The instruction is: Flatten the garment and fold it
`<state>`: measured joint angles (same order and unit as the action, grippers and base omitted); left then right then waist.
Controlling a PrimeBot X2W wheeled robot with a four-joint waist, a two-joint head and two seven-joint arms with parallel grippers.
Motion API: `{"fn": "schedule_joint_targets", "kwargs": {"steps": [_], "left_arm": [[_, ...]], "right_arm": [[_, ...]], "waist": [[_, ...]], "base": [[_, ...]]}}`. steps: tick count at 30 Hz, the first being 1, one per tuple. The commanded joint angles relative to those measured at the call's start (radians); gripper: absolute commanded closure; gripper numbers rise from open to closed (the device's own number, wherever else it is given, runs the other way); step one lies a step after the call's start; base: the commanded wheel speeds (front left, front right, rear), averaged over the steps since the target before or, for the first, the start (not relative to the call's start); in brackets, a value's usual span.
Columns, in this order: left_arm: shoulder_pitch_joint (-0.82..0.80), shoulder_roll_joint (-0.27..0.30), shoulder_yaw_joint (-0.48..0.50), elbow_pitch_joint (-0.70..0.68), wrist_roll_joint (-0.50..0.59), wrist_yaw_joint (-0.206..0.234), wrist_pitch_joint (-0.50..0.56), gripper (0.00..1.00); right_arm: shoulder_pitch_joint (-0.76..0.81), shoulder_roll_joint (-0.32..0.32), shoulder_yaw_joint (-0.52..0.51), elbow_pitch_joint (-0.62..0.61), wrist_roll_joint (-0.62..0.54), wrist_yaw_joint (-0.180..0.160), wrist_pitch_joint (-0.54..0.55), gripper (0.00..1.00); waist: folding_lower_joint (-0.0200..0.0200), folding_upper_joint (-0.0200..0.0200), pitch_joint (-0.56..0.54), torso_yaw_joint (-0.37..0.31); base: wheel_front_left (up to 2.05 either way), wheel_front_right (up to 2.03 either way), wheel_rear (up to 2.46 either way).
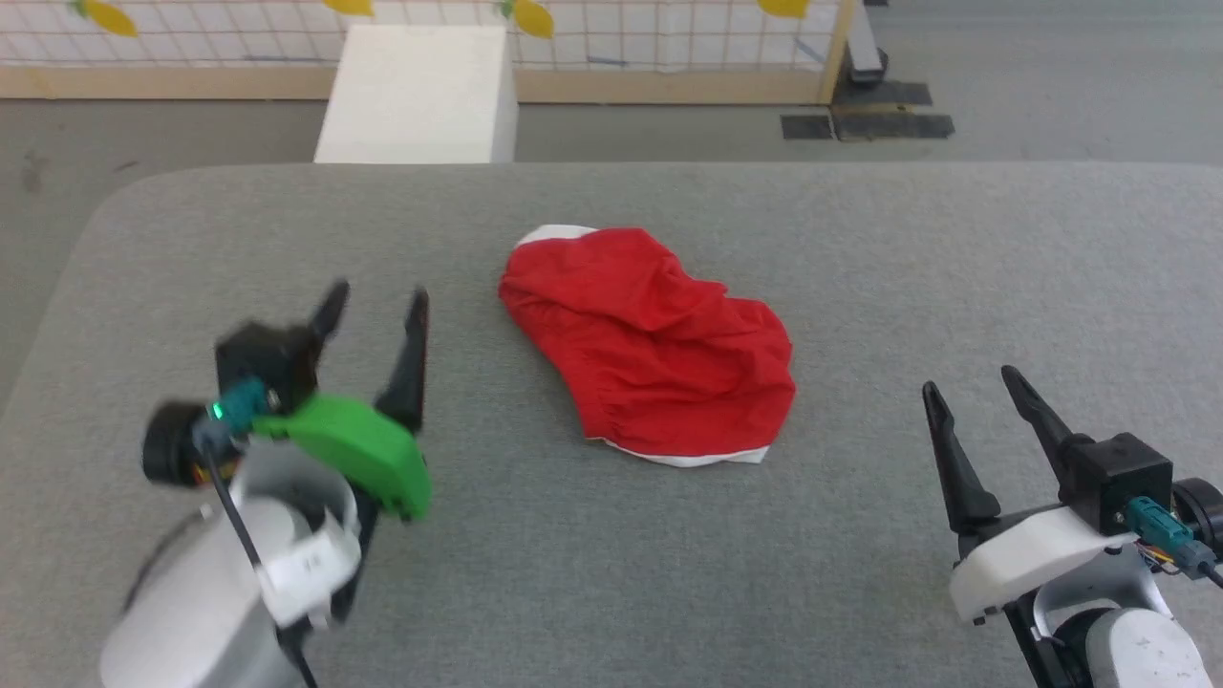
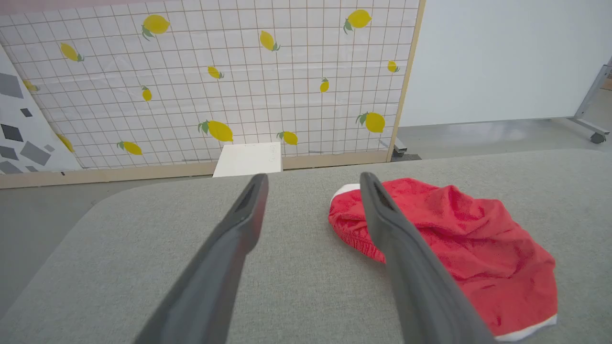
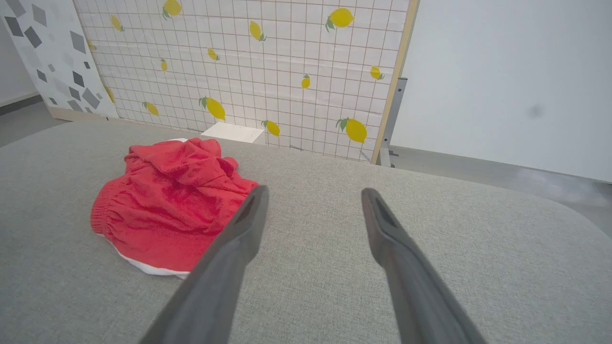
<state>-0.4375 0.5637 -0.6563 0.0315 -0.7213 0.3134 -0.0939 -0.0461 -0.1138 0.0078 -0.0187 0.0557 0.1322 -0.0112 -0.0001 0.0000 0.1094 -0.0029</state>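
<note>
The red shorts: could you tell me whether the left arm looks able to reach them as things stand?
Probably yes: the left gripper is open beside the shorts, bare grey table lies between them, and nothing blocks the way.

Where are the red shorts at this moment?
In the head view the red shorts lie crumpled at the middle of the grey table, between the left gripper and right gripper, touching neither.

Head view: you see a grey, fabric-covered tabletop (image 1: 860, 573) with rounded far corners across the lower frame. At centre frame a crumpled red garment (image 1: 659, 358) lies directly on it, with white trim showing at its upper-left and lower edges.
</note>
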Motion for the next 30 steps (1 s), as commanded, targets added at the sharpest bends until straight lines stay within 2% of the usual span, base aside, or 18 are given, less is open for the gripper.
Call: {"fn": "schedule_joint_targets", "kwargs": {"steps": [1, 10, 18, 24, 30], "left_arm": [[0.039, 0.006, -0.007, -0.019, 0.008, 0.017, -0.012, 0.00], [0.204, 0.002, -0.066, -0.109, 0.024, 0.094, -0.021, 0.00], [0.219, 0.005, -0.083, -0.139, 0.036, 0.115, -0.008, 0.00], [0.178, 0.018, -0.097, -0.163, 0.042, 0.094, 0.033, 0.00], [0.069, 0.023, -0.145, -0.194, 0.013, 0.054, 0.233, 0.00]], "right_arm": [[0.014, -0.003, 0.001, -0.009, 0.007, -0.002, 0.006, 0.00], [0.047, 0.007, 0.017, -0.032, 0.010, -0.002, 0.026, 0.00], [0.046, 0.009, 0.027, -0.035, 0.012, -0.002, 0.030, 0.00], [0.038, 0.011, 0.020, -0.045, 0.002, -0.002, 0.034, 0.00], [0.028, 0.006, 0.009, -0.064, -0.015, -0.002, 0.033, 0.00]], "waist": [[0.0001, 0.0000, -0.040, 0.042], [0.0001, 0.0000, -0.052, 0.051], [0.0001, 0.0000, -0.044, 0.041], [0.0001, 0.0000, 0.000, 0.026], [0.0001, 0.0000, 0.084, -0.004]], "base": [[0.00, 0.00, 0.00], [0.00, 0.00, 0.00], [0.00, 0.00, 0.00], [0.00, 0.00, 0.00], [0.00, 0.00, 0.00]]}}
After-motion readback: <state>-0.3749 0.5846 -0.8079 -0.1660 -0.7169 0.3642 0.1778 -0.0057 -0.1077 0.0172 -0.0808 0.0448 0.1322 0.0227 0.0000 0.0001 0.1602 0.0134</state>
